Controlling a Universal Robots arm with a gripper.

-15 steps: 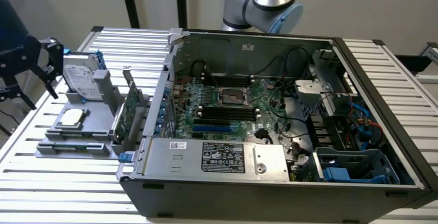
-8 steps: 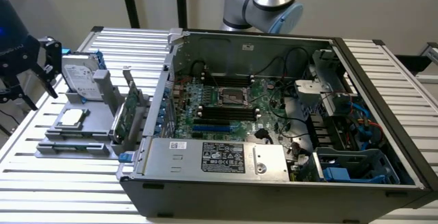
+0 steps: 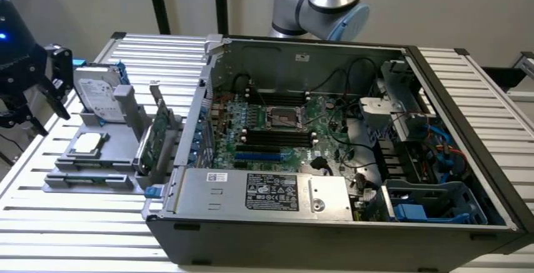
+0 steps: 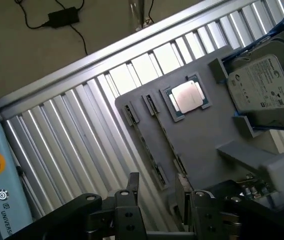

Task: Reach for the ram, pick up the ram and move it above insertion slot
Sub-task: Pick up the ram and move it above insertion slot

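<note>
Exterior view: high and set back, looking steeply down on the open computer case point(image 3: 334, 135) and the slatted worktop point(image 3: 75, 223), with the grey parts tray point(image 3: 92, 167) at the exterior view's left.
Wrist view: close over that tray, facing down past the claw point(image 4: 157, 185), with the floor point(image 4: 21, 50) beyond the worktop edge.
Shared: the tray, the hard drive point(image 4: 267, 82), the processor point(image 4: 188, 97) and the worktop slats.

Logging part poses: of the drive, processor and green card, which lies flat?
The square silver processor chip, flat in its recess; the hard drive and the green card stand on edge.
</note>
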